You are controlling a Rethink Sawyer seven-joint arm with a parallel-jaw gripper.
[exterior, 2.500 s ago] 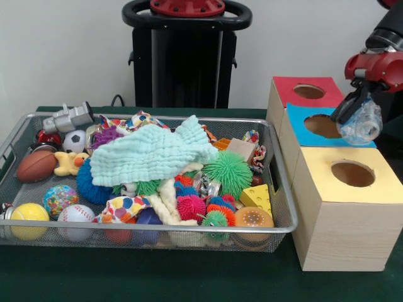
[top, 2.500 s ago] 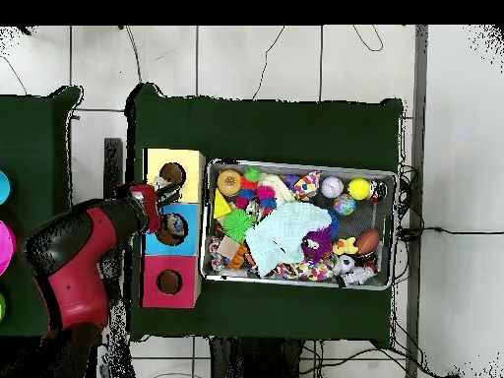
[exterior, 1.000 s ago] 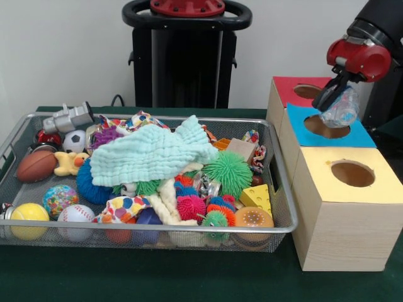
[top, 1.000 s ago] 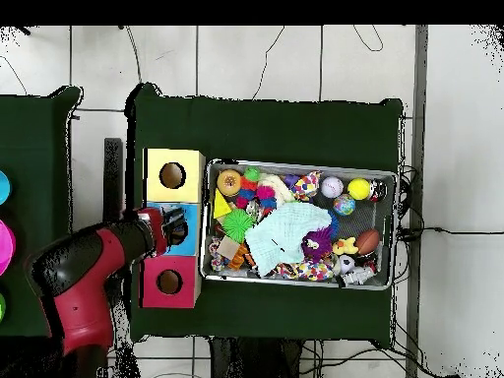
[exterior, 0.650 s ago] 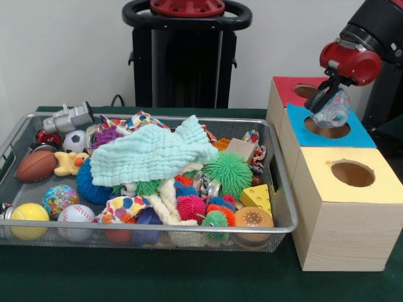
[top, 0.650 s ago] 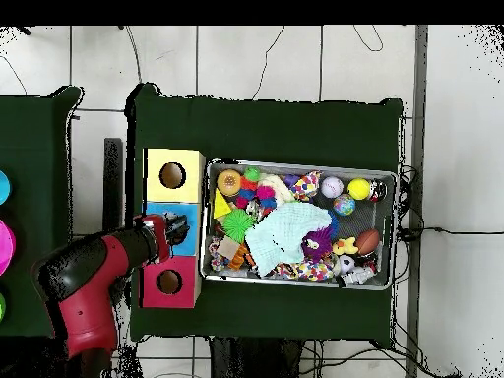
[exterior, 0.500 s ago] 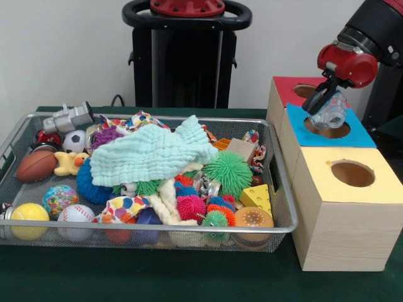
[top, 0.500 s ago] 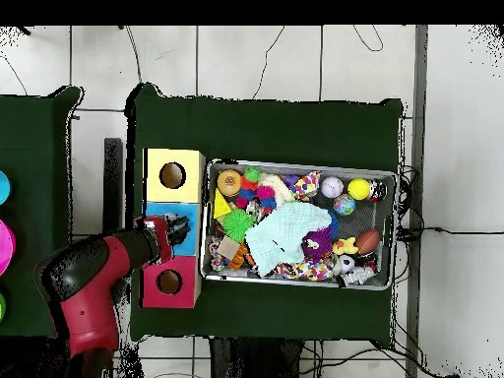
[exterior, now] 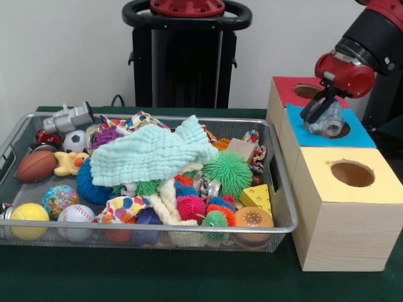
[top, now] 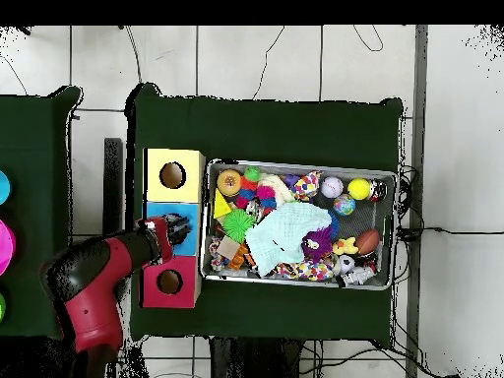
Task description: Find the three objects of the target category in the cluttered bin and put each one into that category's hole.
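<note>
Gripper (exterior: pixel 322 115) with clear bottle (exterior: pixel 329 121) swung from 3 o'clock of blue box (exterior: pixel 359 135) to over its hole (exterior: pixel 325 128), then lowered to the rim.

Three wooden boxes with round holes stand in a row: one red-topped box (exterior: pixel 301 92), one blue-topped box (exterior: pixel 352 134), one yellow-topped box (exterior: pixel 343 211). One wire mesh bin (exterior: pixel 279 189) holds many toys.

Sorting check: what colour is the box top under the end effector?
Blue box top, beneath the end effector; clearest in the front view.
</note>
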